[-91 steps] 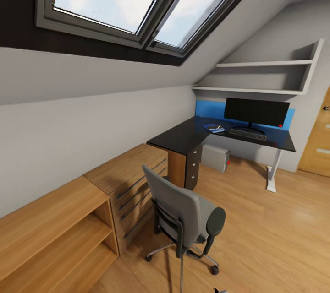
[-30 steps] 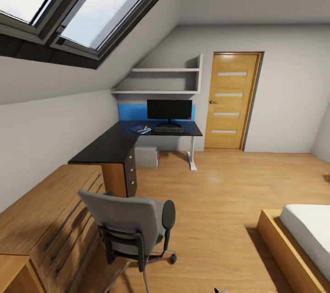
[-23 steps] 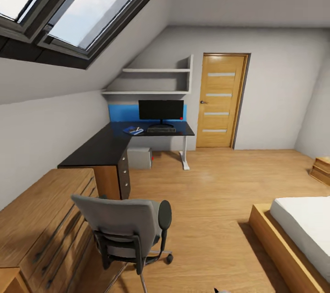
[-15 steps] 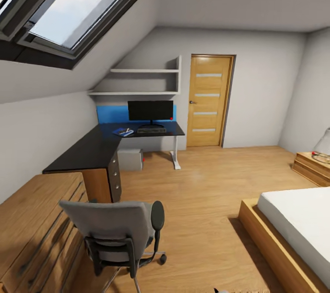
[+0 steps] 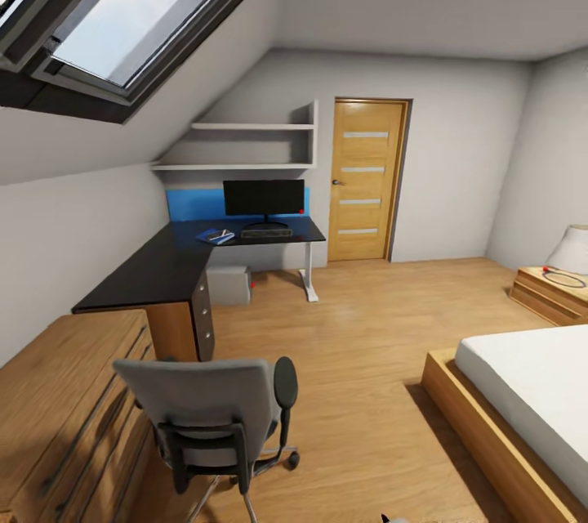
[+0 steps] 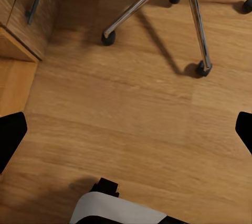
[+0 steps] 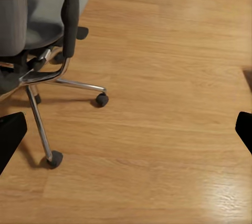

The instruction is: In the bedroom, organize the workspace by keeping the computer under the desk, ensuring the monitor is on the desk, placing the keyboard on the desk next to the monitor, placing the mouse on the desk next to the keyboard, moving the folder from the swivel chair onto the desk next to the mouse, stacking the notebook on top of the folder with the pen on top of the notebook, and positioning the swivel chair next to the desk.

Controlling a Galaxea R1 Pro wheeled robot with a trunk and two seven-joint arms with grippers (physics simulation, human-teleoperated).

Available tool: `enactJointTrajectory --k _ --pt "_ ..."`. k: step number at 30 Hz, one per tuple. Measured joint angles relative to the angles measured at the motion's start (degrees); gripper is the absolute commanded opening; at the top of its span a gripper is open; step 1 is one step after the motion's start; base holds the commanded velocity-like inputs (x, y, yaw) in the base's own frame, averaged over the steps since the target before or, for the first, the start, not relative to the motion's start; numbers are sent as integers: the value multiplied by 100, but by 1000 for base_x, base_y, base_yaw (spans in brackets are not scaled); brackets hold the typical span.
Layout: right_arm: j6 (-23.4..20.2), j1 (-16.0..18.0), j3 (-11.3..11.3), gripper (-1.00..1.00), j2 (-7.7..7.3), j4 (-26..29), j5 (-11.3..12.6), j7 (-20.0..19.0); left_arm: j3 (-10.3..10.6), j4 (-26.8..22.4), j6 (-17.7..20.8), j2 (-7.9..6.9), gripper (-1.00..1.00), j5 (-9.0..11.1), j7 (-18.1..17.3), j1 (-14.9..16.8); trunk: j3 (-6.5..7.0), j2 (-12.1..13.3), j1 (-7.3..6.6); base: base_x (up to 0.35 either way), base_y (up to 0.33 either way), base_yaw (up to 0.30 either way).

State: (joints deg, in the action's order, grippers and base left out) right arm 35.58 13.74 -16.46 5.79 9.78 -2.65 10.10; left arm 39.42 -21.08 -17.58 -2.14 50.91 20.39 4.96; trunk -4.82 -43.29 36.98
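Observation:
The swivel chair (image 5: 216, 409) stands near me on the wood floor, its grey back toward me, apart from the desk (image 5: 155, 274). Far off on the black desktop are the monitor (image 5: 264, 198), the keyboard (image 5: 266, 234) in front of it, and to their left the blue folder (image 5: 216, 236) with a thin pale streak on it. The computer (image 5: 229, 284) sits under the desk. Mouse, notebook and pen are too small to make out. My left gripper (image 6: 126, 135) hangs open over bare floor by the chair's chrome legs (image 6: 194, 19). My right gripper (image 7: 126, 132) is open beside the swivel chair (image 7: 37, 19).
A wooden dresser (image 5: 65, 400) runs along the left wall beside the chair. A bed (image 5: 523, 392) fills the right foreground, with a nightstand (image 5: 555, 290) behind it. A closed door (image 5: 365, 180) is at the back, and open floor lies between chair, desk and bed.
The camera has swung to the right: the door, bed and nightstand have come into view and the skylight has slid left. Chair and desk items have not moved.

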Motion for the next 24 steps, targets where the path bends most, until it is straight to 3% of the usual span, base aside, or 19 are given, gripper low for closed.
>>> enactJointTrajectory --k 24 --pt "-32 0 8 100 -8 -5 10 0 8 1 1 0 100 -9 -2 0 0 0 -1 -28 166 -1"
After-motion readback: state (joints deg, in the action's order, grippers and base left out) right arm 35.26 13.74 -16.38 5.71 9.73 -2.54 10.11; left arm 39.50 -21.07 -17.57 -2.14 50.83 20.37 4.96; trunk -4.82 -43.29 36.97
